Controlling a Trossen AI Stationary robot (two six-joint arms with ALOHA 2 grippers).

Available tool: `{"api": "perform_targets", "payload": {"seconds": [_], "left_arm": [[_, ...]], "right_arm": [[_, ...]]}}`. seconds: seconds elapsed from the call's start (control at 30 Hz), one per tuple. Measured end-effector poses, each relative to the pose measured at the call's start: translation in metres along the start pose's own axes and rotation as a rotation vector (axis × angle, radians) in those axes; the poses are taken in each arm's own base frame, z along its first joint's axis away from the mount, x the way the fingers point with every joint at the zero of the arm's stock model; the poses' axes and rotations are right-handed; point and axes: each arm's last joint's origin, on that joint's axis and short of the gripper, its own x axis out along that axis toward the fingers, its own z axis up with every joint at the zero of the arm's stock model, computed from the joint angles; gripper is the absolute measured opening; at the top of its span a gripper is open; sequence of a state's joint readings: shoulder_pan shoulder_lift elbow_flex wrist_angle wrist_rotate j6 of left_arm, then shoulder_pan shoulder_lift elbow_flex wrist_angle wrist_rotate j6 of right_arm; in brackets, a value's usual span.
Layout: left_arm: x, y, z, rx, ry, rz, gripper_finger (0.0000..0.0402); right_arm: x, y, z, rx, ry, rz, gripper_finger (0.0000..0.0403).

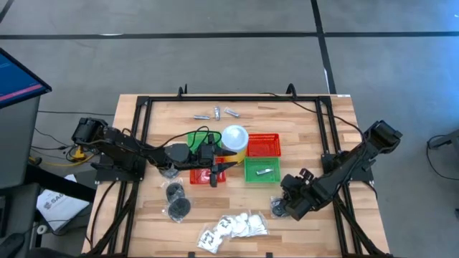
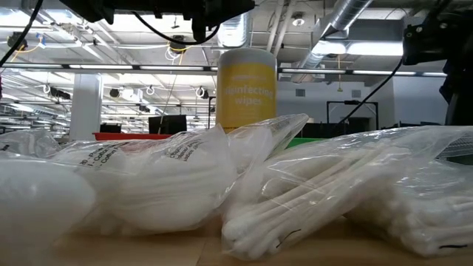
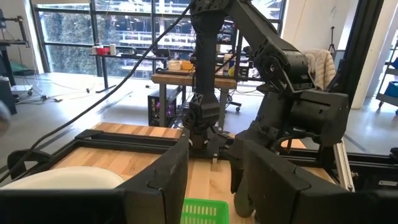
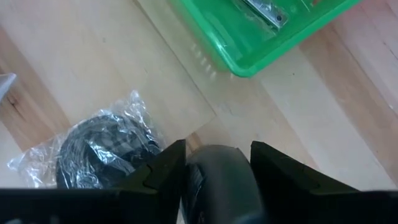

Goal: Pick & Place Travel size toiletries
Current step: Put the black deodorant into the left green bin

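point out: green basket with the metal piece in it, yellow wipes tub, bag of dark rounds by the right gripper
green basket [image 1: 250, 174]: high view, bare mesh floor.
yellow wipes tub [image 2: 246, 87]: low view, label.
bag of dark rounds [image 4: 93, 152]: right wrist view, dark contents.

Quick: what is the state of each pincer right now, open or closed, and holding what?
Left pincer: open, nothing between its fingers.
Right pincer: closed on a dark round piece.

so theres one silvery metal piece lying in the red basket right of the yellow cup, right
Not quite: the silvery metal piece lies in the green basket, in front of the red basket. The high view shows it; the right wrist view shows it too.
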State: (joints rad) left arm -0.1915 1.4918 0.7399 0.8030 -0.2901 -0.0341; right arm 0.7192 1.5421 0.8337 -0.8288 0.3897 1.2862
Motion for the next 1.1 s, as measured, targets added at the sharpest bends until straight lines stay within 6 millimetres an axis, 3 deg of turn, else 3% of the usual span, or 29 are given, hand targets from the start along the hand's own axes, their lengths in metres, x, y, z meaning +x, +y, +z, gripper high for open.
{"api": "perform_targets", "payload": {"seconds": [0.17, 0.37, 0.87, 0.93, 1.1], "left_arm": [[0.0000, 0.0001, 0.0000, 0.000, 0.000, 0.000, 0.0145], [0.0000, 0.0001, -0.0001, 0.000, 0.001, 0.000, 0.0145], [0.0000, 0.0001, -0.0002, 0.000, 0.002, 0.000, 0.0145], [0.0000, 0.0001, -0.0002, 0.000, 0.002, 0.000, 0.0145], [0.0000, 0.0001, -0.0003, 0.000, 0.003, 0.000, 0.0145]], "right_arm": [[-0.0006, 0.0006, -0.0035, -0.014, 0.002, 0.001, 0.0162], [-0.0007, 0.0004, -0.0034, -0.012, 0.000, -0.001, 0.0129], [-0.0005, 0.0003, -0.0030, -0.017, -0.011, -0.005, 0.0121], [-0.0003, 0.0003, -0.0031, -0.018, -0.008, -0.005, 0.0141], [-0.0001, 0.0007, -0.0044, -0.056, 0.033, 0.009, 0.0253]]}}
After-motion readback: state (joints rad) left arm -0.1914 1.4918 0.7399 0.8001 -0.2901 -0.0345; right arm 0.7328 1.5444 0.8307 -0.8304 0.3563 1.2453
